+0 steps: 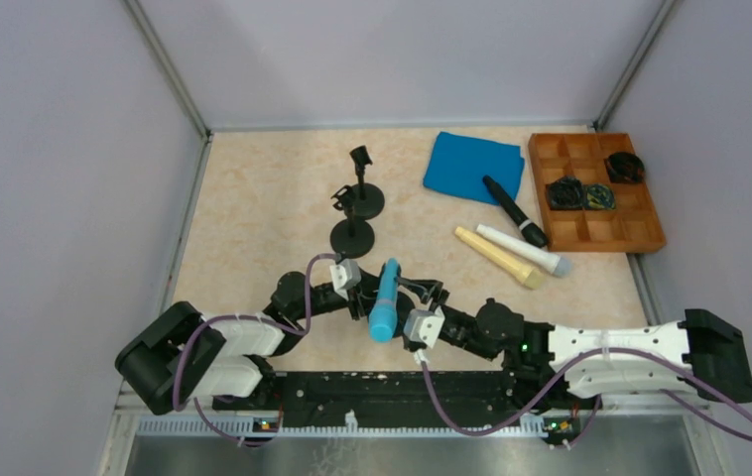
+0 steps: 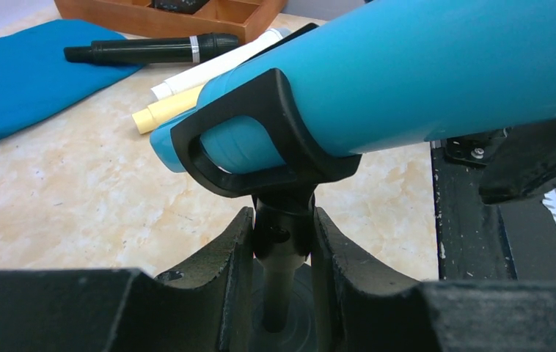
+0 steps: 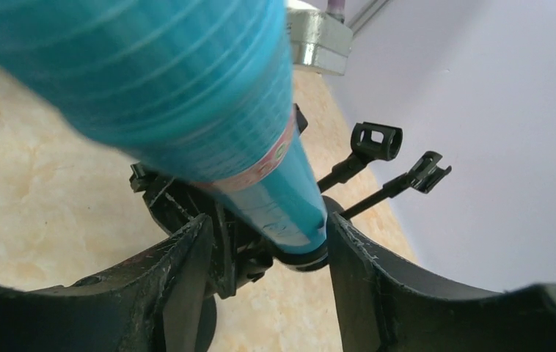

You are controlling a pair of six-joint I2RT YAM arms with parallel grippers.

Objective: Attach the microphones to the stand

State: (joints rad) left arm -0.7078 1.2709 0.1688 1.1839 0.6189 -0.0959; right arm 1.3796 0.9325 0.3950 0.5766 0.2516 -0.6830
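Left gripper (image 2: 282,227): its two fingers (image 2: 220,279) are pressed onto the stem of a black stand (image 2: 282,257), one on each side, just under the clip (image 2: 260,132).
Right gripper (image 3: 268,220): its fingers (image 3: 363,279) stand on either side of the narrow end of the light blue microphone (image 3: 187,88). The far finger is against that end, but the pair is not squeezing, only flanking it.
Light blue microphone: it lies in the clip of the gripped stand, tilted, between the two grippers near the front edge of the table (image 1: 253,228). The clip wraps its narrower part and the wide head points toward the arm bases.
Other stands: two free stands (image 1: 353,235) (image 1: 364,198) sit upright behind the grippers, just beside each other, with bare clips.
Black microphone (image 1: 514,211): it lies flat at the back right, one end on a blue cloth (image 1: 466,164).
White microphone (image 1: 523,250) and cream microphone (image 1: 497,258): both lie flat on the table side by side, just in front of the black one.
Wooden tray (image 1: 650,213): divided into compartments, it lies at the right edge, near the loose microphones.
Tray contents: one small black item (image 1: 625,167) is in the back right compartment, and two more (image 1: 563,193) (image 1: 597,195) are in neighbouring compartments of the next row. They are too small to identify.
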